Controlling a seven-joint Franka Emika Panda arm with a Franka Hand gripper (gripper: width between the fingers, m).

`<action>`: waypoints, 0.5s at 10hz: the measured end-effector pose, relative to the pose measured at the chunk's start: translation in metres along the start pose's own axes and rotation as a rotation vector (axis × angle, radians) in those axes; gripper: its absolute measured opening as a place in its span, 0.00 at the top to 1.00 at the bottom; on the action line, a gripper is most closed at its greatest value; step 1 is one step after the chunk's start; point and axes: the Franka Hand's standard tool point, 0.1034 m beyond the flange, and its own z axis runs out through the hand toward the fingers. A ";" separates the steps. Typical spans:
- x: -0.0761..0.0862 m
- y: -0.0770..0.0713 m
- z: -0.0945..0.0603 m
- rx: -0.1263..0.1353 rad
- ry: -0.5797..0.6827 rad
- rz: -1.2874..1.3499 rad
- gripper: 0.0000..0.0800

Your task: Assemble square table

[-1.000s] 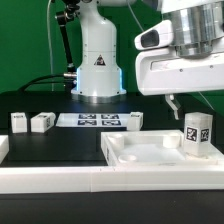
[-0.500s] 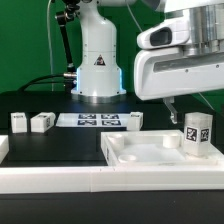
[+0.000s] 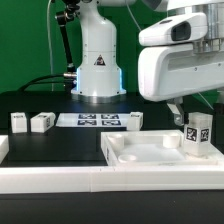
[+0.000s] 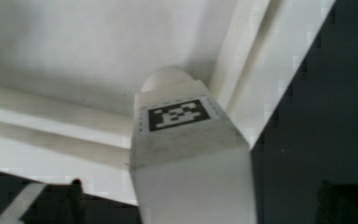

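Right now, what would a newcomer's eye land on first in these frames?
The big white gripper fills the exterior view's upper right, hanging just above a leg block that stands upright in a corner of the square top. The wrist view shows that leg between the spread fingers, with gaps on both sides. Three more leg blocks sit loose on the black table, flanking the marker board.
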 end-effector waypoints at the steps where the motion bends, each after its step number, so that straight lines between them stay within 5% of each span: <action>1: 0.000 0.000 0.000 0.002 0.001 -0.037 0.19; 4: 0.000 0.001 0.000 0.002 0.001 -0.028 0.64; 5: 0.000 0.001 0.000 0.002 0.001 -0.025 0.64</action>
